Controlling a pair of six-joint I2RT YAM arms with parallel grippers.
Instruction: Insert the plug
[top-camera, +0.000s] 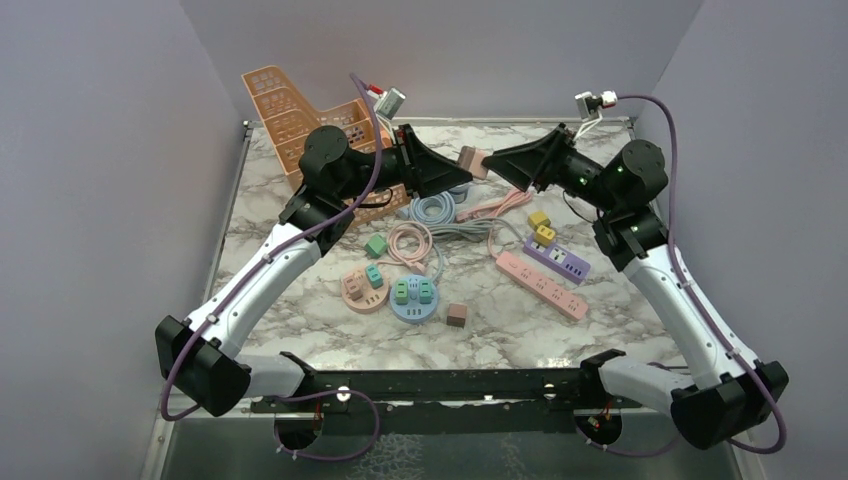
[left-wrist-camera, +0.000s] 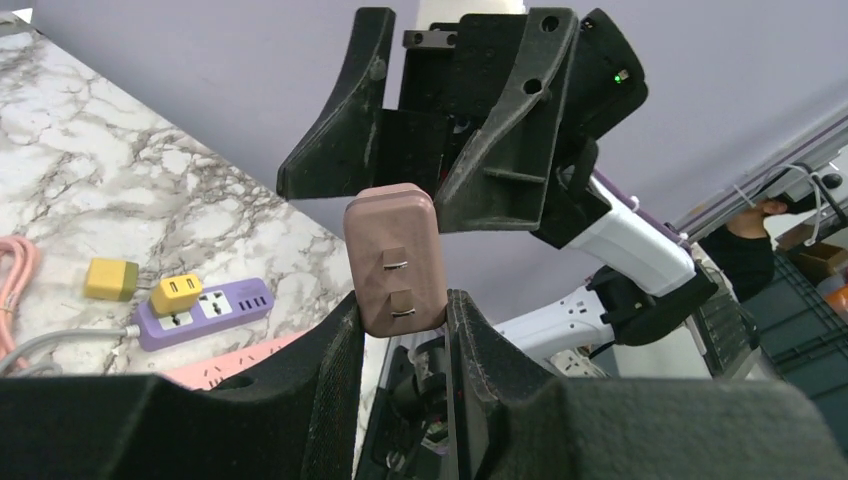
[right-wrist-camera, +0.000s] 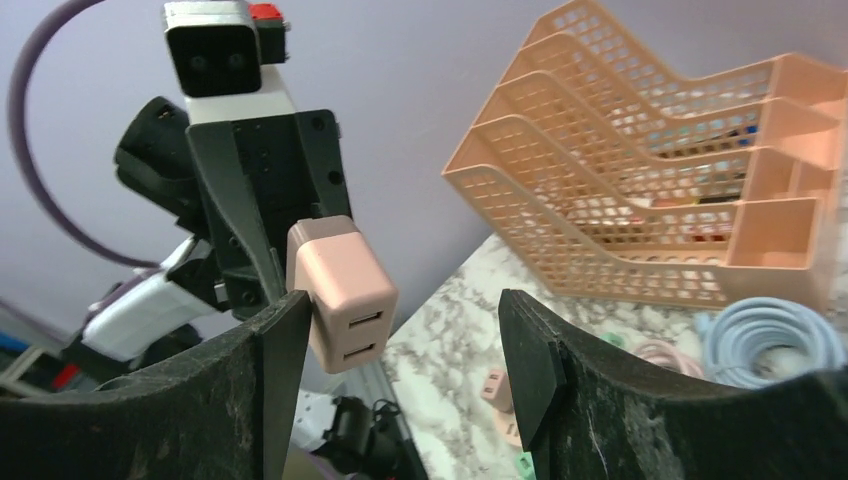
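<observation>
A dusty-pink plug (top-camera: 468, 158) is held in the air above the back of the table, with my left gripper (top-camera: 462, 172) shut on its lower end. In the left wrist view the plug (left-wrist-camera: 393, 258) stands upright between my left gripper's jaws (left-wrist-camera: 400, 305), its two metal prongs facing the camera. My right gripper (top-camera: 490, 160) is open and straddles the plug's far end. In the right wrist view the plug (right-wrist-camera: 340, 290) shows two USB ports and sits against my right gripper's (right-wrist-camera: 400, 310) left finger, a wide gap away from the other finger.
A purple power strip (top-camera: 557, 260) with a yellow plug (top-camera: 545, 234) and a pink power strip (top-camera: 541, 283) lie at the right. Round blue (top-camera: 414, 298) and pink (top-camera: 364, 288) sockets, coiled cables (top-camera: 432, 208) and a brown cube (top-camera: 457, 315) sit mid-table. An orange rack (top-camera: 290, 115) stands back left.
</observation>
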